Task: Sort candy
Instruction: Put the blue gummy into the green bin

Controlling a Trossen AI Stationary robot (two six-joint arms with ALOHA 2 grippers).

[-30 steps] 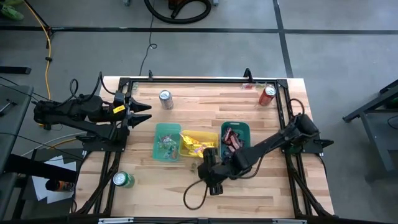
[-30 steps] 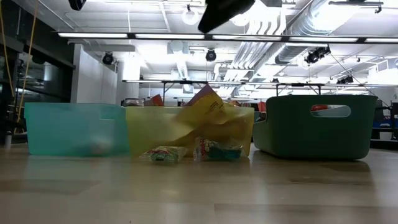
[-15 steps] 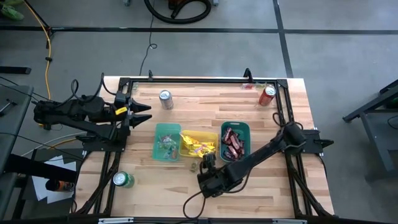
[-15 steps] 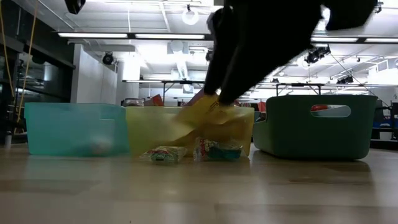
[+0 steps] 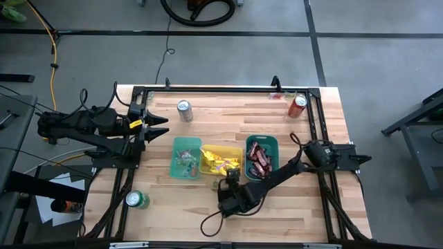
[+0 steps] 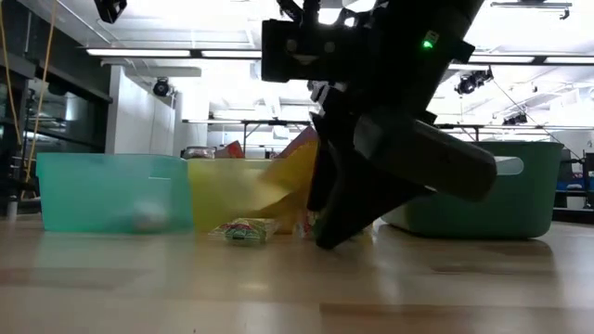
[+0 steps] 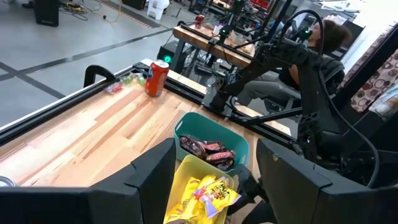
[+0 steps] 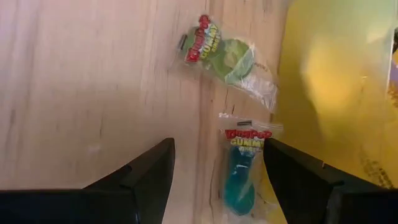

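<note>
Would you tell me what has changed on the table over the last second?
The right tool has come down, open, over the blue gummy packet lying in front of the yellow plastic bin; nothing is gripped yet. The left tool, the green gummy packet and the bins stayed put.

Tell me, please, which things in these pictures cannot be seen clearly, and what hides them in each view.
- Low view: the right arm covers the blue gummy packet; the green gummy packet shows.
- Low view: the teal bin is translucent; what lies inside is only a blur.
- High view: the candy in the yellow bin is too small to read.
- Left wrist view: the left tool cuts off the yellow bin's near part.
- Right wrist view: the right tool stands open; the yellow bin is blurred.
</note>
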